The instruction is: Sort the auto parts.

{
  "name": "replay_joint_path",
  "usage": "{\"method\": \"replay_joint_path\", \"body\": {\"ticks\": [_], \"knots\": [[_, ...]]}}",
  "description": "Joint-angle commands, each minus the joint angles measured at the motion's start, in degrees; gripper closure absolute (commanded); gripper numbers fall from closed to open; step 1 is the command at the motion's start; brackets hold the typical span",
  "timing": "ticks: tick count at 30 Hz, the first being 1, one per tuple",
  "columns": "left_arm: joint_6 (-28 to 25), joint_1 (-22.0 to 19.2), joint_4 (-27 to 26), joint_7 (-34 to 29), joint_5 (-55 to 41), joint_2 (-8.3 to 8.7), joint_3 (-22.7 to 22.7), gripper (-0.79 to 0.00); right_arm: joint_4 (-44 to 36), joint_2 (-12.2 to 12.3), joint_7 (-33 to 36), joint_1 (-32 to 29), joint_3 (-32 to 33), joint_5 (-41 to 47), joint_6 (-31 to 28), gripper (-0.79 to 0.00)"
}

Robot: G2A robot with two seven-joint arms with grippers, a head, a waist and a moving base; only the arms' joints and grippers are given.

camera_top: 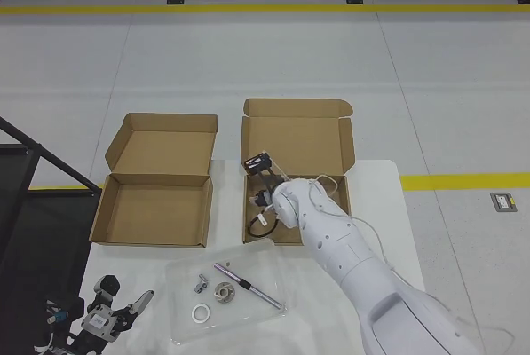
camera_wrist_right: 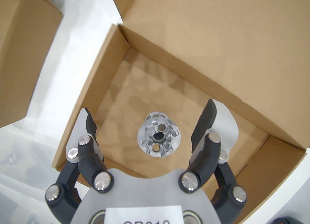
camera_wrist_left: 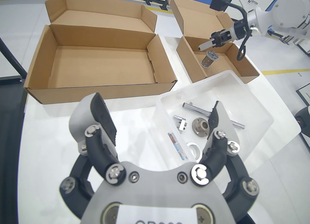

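Sticker (camera_wrist_left: 177, 143) with small print marks clear tray (camera_wrist_left: 257, 106), near white ring (camera_wrist_left: 194, 151).

The right gripper (camera_wrist_right: 149, 109) hangs over an open cardboard box (camera_wrist_right: 96, 72) with its fingers (camera_wrist_right: 204, 118) spread wide. Between them, touching neither pad, a flanged metal part (camera_wrist_right: 159, 137) with holes in its flange shows end-on against the box floor.

Flanged metal sleeve (camera_wrist_right: 158, 135), upright, in cardboard box (camera_wrist_right: 80, 103); steel shaft (camera_wrist_left: 196, 109), flanged hub (camera_wrist_left: 199, 126), small block (camera_wrist_left: 180, 123) and white ring (camera_wrist_left: 193, 149) in clear tray (camera_wrist_left: 254, 103).
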Motion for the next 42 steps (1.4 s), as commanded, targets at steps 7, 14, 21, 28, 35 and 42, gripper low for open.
{"method": "replay_joint_path", "body": {"ticks": [7, 14, 21, 28, 35, 42], "knots": [[0.0, 0.0, 0.0, 0.0, 0.0, 0.0, 0.0, -0.785, -24.1, 4.7, -2.4, -11.8, 2.0, -9.3, -2.5, -0.785], [0.0, 0.0, 0.0, 0.0, 0.0, 0.0, 0.0, -0.785, -62.0, 12.0, 6.9, -34.2, 10.3, -22.3, -15.8, -0.785], [0.0, 0.0, 0.0, 0.0, 0.0, 0.0, 0.0, -0.785, -74.3, 14.6, 19.0, -42.7, 9.8, -26.2, -34.2, -0.785], [0.0, 0.0, 0.0, 0.0, 0.0, 0.0, 0.0, -0.785, -74.3, 14.6, 19.0, -42.7, 9.8, -26.2, -34.2, -0.785], [0.0, 0.0, 0.0, 0.0, 0.0, 0.0, 0.0, -0.785, -72.2, 14.7, 16.8, -42.5, 6.5, -30.5, -36.5, -0.391], [0.0, 0.0, 0.0, 0.0, 0.0, 0.0, 0.0, -0.785, -71.2, 13.6, 22.3, -41.9, 0.4, -32.3, -34.3, -0.317]]}}
